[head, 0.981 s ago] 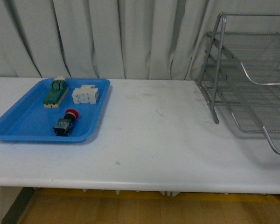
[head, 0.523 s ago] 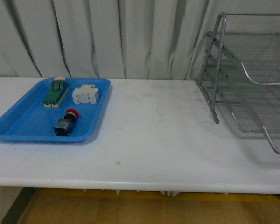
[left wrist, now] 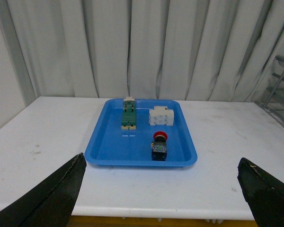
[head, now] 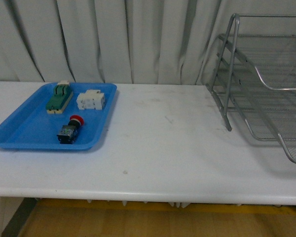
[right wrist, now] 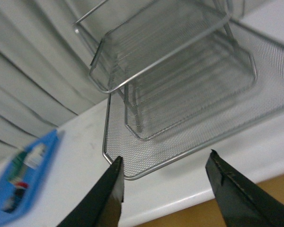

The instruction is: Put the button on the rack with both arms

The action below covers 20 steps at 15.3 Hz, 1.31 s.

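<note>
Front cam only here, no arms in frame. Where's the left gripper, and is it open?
Observer: The left gripper is open, jaws wide, holding nothing. It faces the blue tray without touching it, and the button sits about midway between the fingers in the left wrist view.
Operator: And the right one?
Observer: The right gripper is open too and empty. It points at the front edge of the lowest tier of the rack and is not touching it.
</note>
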Available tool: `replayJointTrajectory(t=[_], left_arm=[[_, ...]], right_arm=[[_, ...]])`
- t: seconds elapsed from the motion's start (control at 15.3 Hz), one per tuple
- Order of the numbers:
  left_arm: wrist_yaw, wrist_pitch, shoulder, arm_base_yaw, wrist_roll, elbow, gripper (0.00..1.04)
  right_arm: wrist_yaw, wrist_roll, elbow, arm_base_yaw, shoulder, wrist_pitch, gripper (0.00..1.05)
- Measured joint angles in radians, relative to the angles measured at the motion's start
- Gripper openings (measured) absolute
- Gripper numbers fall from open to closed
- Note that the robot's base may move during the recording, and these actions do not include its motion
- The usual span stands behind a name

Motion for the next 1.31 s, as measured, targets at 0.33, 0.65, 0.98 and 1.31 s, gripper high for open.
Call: replayJointTrajectory(t=[0.33,0.65,0.98,1.31], left_arm=[[0.000,0.000,0.000,0.000,0.000,0.000,0.98],[0.000,0.000,0.000,0.000,0.000,0.000,0.98],[0.000,0.000,0.000,0.000,0.000,0.000,0.98],[0.000,0.000,0.000,0.000,0.000,0.000,0.98]], right_arm=[[0.226,-0.485,-0.056,0.224,-0.725,-0.539,0.02],[0.383,-0.507,-0.061,0.378,-1.008,-0.787,0.02],[0.545,-0.507,-0.061,0.544,-1.182,-0.954,0.02],[0.548,-0.507,-0.061,0.538,-1.279,-1.050,0.02]])
